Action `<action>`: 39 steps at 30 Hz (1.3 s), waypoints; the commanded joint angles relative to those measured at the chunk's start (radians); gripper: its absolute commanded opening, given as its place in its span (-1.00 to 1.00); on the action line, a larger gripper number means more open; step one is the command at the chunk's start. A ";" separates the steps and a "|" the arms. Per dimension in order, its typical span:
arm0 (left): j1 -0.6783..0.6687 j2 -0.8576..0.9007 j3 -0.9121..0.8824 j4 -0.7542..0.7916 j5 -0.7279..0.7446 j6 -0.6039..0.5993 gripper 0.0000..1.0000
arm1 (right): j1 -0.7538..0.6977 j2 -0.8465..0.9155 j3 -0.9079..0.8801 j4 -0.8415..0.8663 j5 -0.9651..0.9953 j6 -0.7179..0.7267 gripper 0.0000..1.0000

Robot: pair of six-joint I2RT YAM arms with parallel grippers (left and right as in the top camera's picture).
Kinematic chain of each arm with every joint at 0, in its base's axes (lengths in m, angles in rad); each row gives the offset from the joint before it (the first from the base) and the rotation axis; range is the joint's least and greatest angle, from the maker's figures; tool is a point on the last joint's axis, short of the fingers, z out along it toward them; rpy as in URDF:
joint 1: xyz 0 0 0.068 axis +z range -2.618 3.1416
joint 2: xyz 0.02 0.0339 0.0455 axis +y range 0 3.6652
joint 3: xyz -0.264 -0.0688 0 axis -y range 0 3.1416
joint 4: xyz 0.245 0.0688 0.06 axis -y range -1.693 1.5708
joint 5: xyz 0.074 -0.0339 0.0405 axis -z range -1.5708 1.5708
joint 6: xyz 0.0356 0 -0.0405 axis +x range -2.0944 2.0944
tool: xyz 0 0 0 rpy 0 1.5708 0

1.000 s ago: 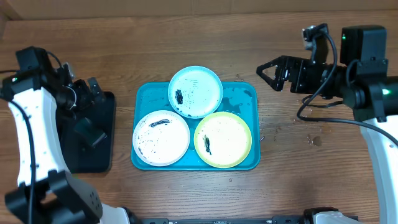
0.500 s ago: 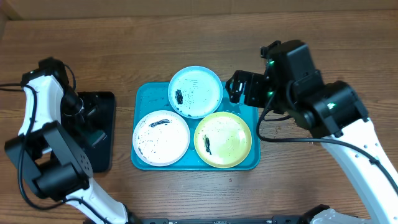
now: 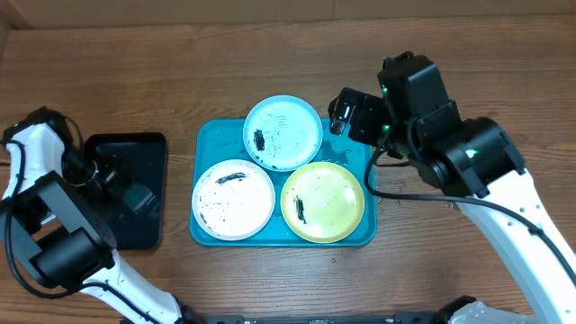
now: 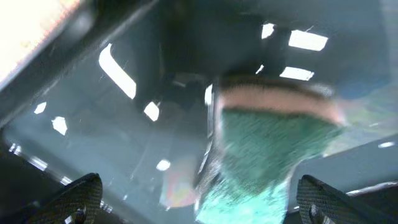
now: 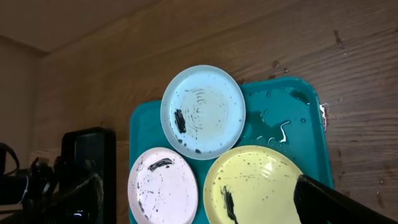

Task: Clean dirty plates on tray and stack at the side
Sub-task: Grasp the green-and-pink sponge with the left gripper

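Note:
The turquoise tray [image 3: 357,153] lies mid-table and holds three smudged plates: light blue [image 3: 283,132] at the back, white [image 3: 233,199] front left, yellow-green [image 3: 323,202] front right. All three show in the right wrist view too: light blue [image 5: 203,112], white [image 5: 163,186], yellow-green [image 5: 261,183]. My right gripper [image 3: 345,113] hovers open and empty above the tray's back right corner. My left gripper [image 3: 110,173] is open, low over the black tray [image 3: 126,229], with a green sponge [image 4: 267,155] lying between its fingers [image 4: 78,196].
The black tray stands left of the turquoise one and looks wet and shiny [image 4: 124,124]. Water drops lie on the turquoise tray's back right part [image 5: 280,127] and on the wood right of it [image 3: 396,184]. Bare wood surrounds both trays.
My right arm swung in from the right and now hangs over the tray's back right corner. My left arm shifted toward the front and its gripper dropped onto the black tray, over the sponge.

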 commanded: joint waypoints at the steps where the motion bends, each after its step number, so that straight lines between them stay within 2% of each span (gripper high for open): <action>1: -0.014 -0.014 -0.024 0.036 0.112 0.079 1.00 | 0.006 0.039 0.018 0.017 0.020 0.009 1.00; 8: -0.041 -0.014 -0.146 0.204 0.158 0.074 0.99 | 0.006 0.103 0.018 0.029 0.019 0.009 1.00; 13: -0.045 -0.014 -0.213 0.260 0.157 0.073 1.00 | 0.006 0.104 0.018 0.035 0.019 0.008 1.00; 14: -0.045 -0.014 -0.232 0.277 0.148 0.073 0.92 | 0.006 0.104 0.018 0.039 0.020 0.008 1.00; 18: -0.045 -0.014 -0.255 0.295 0.093 0.073 0.44 | 0.006 0.104 0.018 0.039 0.019 0.008 1.00; 19: -0.045 -0.014 -0.255 0.294 0.067 0.073 0.16 | 0.006 0.104 0.018 0.037 0.019 0.008 1.00; 21: -0.045 -0.014 -0.255 0.293 0.062 0.073 0.01 | 0.006 0.104 0.018 0.037 0.019 0.008 1.00; 23: -0.045 -0.014 -0.255 0.292 0.063 0.073 -0.30 | 0.006 0.104 0.018 0.037 0.020 0.008 1.00; 24: -0.045 -0.014 -0.254 0.292 0.063 0.074 -0.91 | 0.006 0.104 0.018 0.036 0.019 0.008 1.00; 31: -0.045 -0.016 -0.181 0.205 0.082 0.079 -0.92 | 0.006 0.104 0.018 0.036 0.011 -0.015 1.00; 39: -0.045 -0.022 0.116 -0.042 0.082 0.100 -0.92 | 0.009 0.121 0.018 0.045 -0.033 -0.014 1.00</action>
